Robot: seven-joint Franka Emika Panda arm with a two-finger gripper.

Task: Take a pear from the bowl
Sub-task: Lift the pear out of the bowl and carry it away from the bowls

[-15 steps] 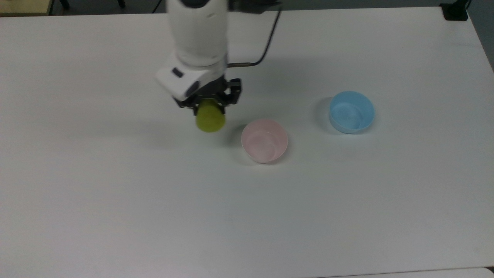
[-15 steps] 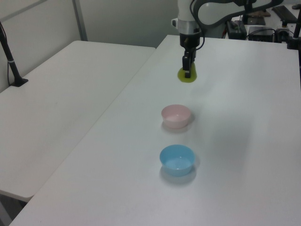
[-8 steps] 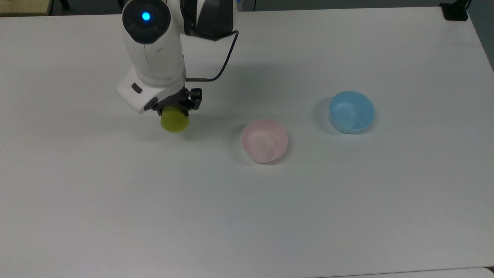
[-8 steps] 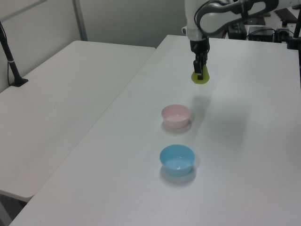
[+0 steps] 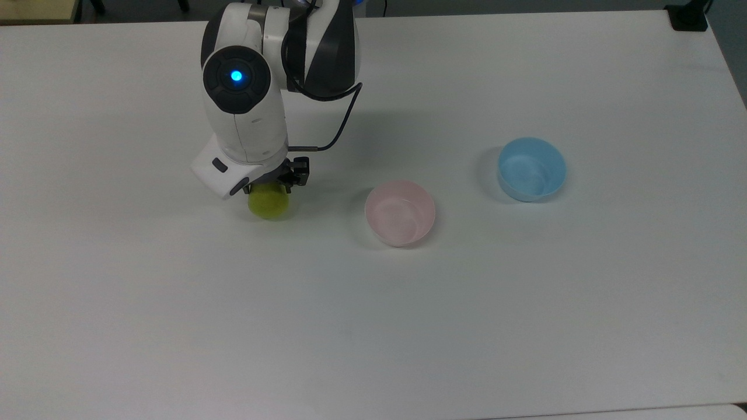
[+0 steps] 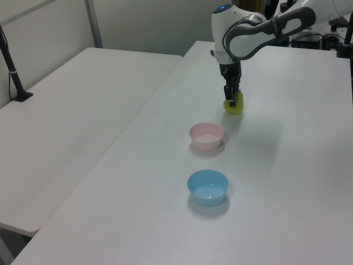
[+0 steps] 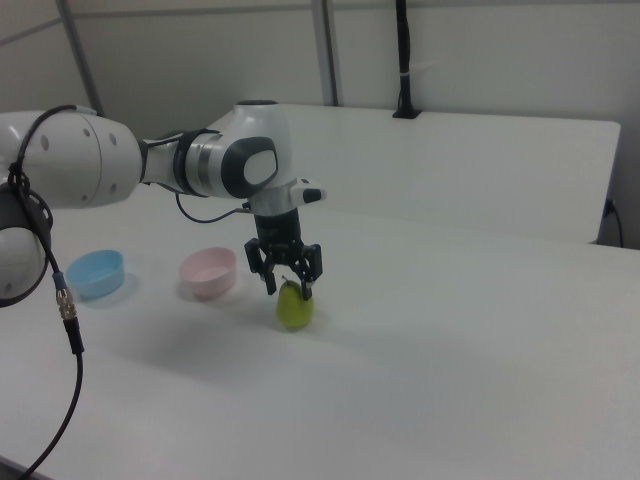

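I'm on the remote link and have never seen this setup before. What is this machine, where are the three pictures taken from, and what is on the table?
The white machine is a single robot arm; the black claw at its end is its gripper, with two fingers. Three fixed cameras watch it: the top view looks down on the white table, and the left view and right view look across it from opposite sides.

On the table stand two small empty bowls, a pink bowl and a light blue bowl. In the right view, the gripper's fingers sit around the narrow top of a yellow-green pear, which is low, at or just above the table, well outside the pink bowl and on the top view's left of it.
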